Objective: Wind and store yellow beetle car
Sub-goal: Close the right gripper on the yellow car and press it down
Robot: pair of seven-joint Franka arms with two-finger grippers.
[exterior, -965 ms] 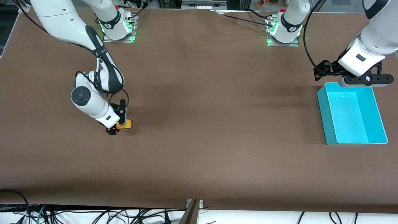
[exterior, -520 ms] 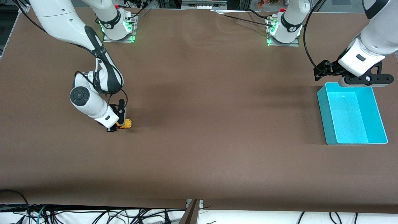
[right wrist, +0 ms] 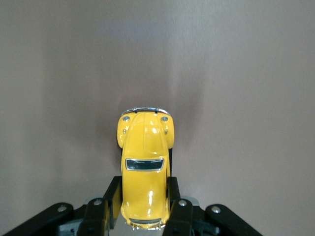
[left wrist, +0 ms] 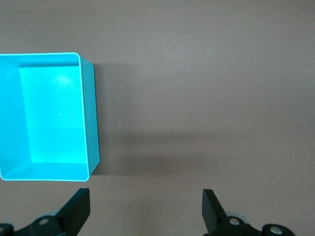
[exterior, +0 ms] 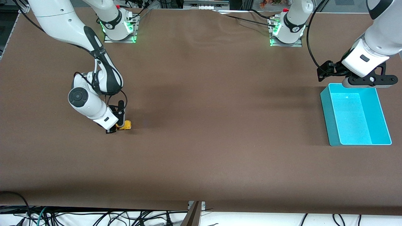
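Brown table (exterior: 201, 125): R claw (right wrist: 143, 206) pinching yellow beetle car (right wrist: 144, 172); L claw (left wrist: 145, 209) spread, waits near cyan bin (left wrist: 91, 123).

Brown table covering (exterior: 201, 103), matte, faintly creased toward the arms' bases, spans nearly the whole front view. Soft darker shadow bands cross its middle. Two metal base plates (exterior: 121, 38) glow green where lit. Below the table's near edge, a pale floor (exterior: 257, 219) with tangled black cables (exterior: 94, 216). Dark equipment racks (exterior: 204, 3) line the top edge.
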